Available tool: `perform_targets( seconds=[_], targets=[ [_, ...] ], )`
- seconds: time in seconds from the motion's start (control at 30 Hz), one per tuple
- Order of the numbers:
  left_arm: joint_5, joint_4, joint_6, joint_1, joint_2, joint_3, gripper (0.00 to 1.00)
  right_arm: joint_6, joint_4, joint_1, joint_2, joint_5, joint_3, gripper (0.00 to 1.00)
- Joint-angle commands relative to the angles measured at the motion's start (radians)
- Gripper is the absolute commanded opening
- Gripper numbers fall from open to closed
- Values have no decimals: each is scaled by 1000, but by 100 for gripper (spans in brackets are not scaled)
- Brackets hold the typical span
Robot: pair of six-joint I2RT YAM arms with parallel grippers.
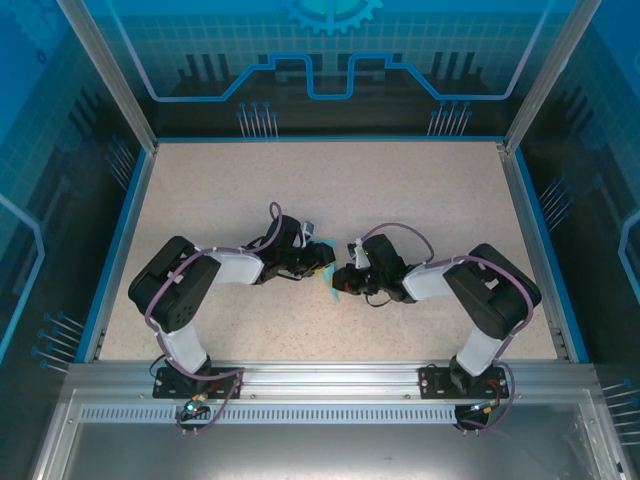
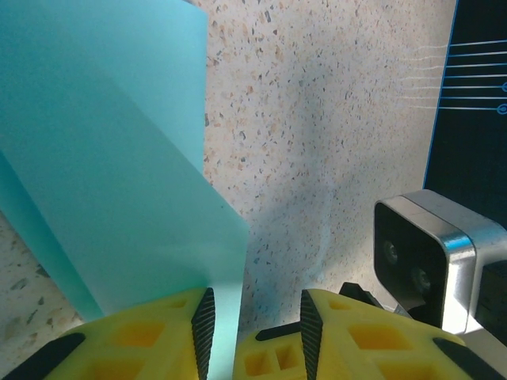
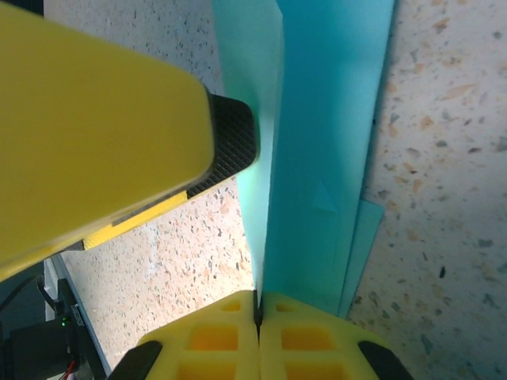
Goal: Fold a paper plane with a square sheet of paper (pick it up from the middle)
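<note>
Pinching cyan paper (image 3: 325, 119), R jaws fully shut (L jaws part-open, one pad (image 3: 234, 146) on paper)

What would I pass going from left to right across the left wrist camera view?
First the folded cyan paper, then the bare speckled table, then the silver camera housing at the right edge.

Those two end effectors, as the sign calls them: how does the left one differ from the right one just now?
The left end effector has a clear gap between its fingers, while the right end effector is shut tight. The right one pinches the cyan sheet of paper. In the left one the sheet only runs into the gap beside one pad, unclamped. Both have yellow fingers and meet at the same partly folded sheet over the speckled table.
</note>
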Motion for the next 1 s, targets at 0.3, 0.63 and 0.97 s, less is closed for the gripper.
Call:
perform_targets(
  seconds=[0.3,0.63,0.97],
  targets=[
    [-30,-91,51,11,-155,-8,44,84,147,-26,57,-84,-40,2],
    [-18,-62,58,10,-171,-41,43,181,281,-59,97,-115,-91,3],
    [60,36,47,9,-68,-15,43,204,299,-69,122,-136,-92,3]
  ],
)
